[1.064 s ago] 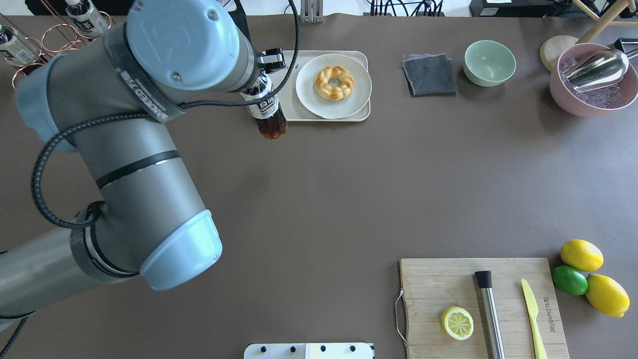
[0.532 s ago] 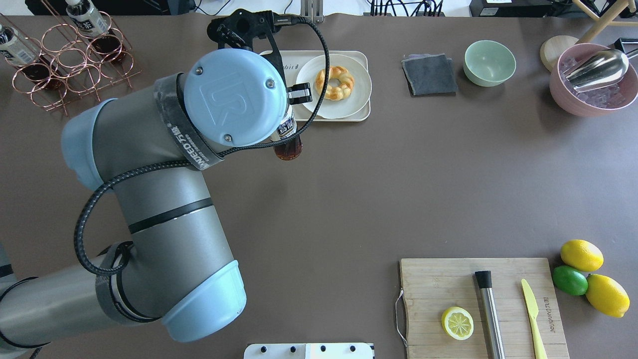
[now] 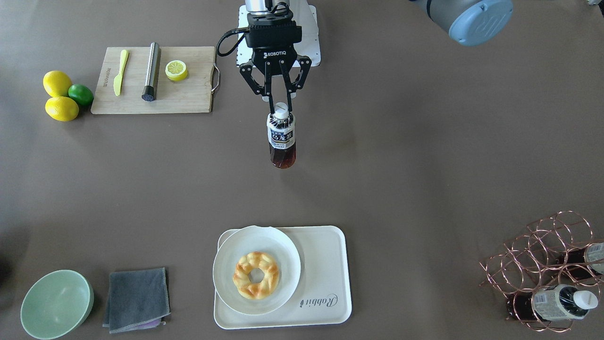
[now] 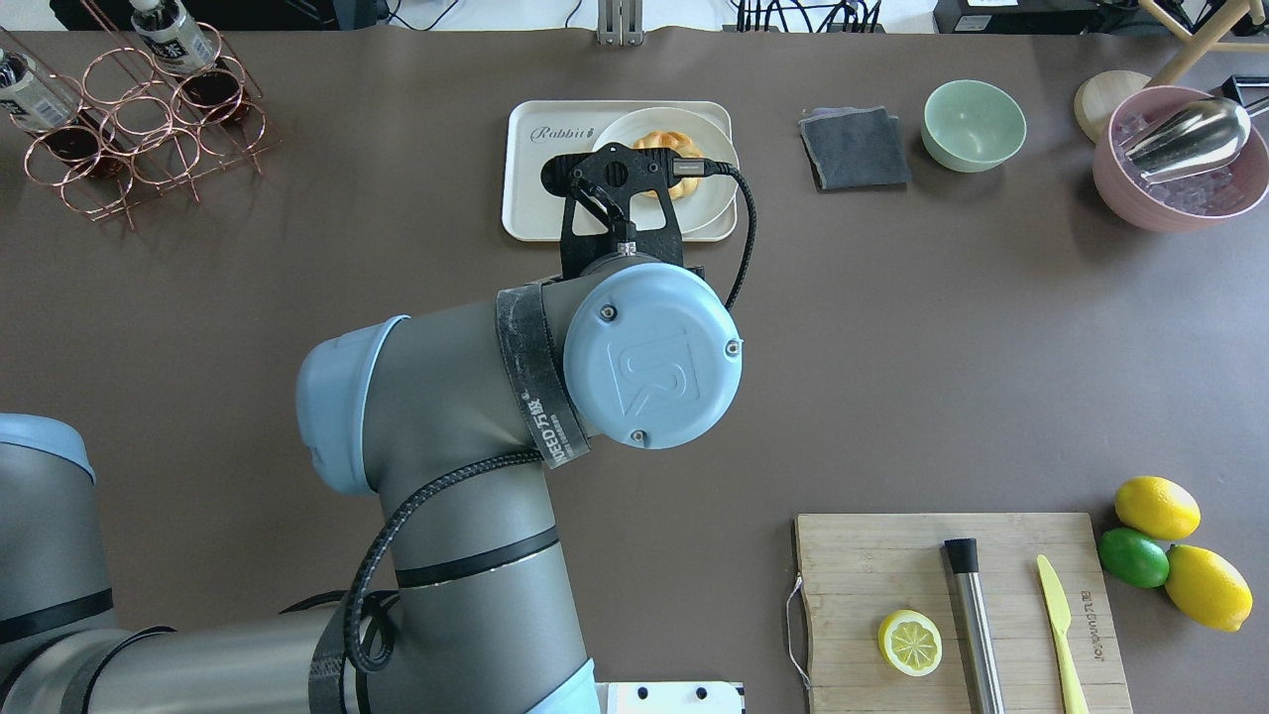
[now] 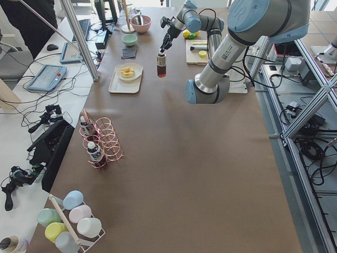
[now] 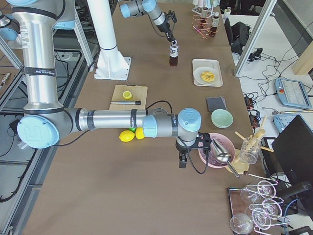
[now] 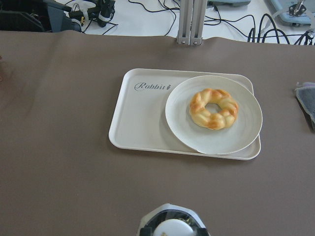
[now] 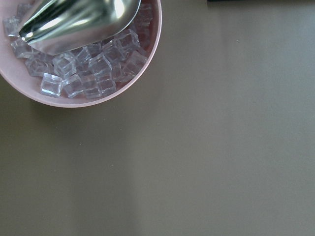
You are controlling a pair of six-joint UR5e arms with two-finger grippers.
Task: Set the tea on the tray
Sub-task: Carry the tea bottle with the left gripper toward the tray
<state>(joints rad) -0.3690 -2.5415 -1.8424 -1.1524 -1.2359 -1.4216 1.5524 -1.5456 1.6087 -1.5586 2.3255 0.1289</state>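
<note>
The tea (image 3: 281, 137), a small bottle of reddish-brown liquid with a white cap and a mostly white label, hangs upright from my left gripper (image 3: 281, 106). The gripper is shut on its cap. The bottle is held above the bare table, on the robot's side of the tray (image 3: 325, 264). The cream tray carries a white plate (image 3: 288, 257) with a ring pastry on one half; the half with the "Rabbit" script is bare. In the overhead view my wrist hides the bottle. The left wrist view shows the tray (image 7: 142, 123) ahead and the cap (image 7: 172, 227) at the bottom. My right gripper (image 6: 185, 157) shows only from the side; I cannot tell its state.
A copper wire rack (image 3: 547, 264) with pale-labelled bottles stands at the robot's far left. A grey cloth (image 3: 137, 300) and green bowl (image 3: 56, 304) lie beside the tray. A cutting board (image 3: 188, 94), lemons and a lime are near the robot. A pink bowl (image 4: 1105, 178) holds ice.
My left arm has carried the bottle from the tray's left edge to the right and back toward the robot. It now hangs in front of the tray's near side.
</note>
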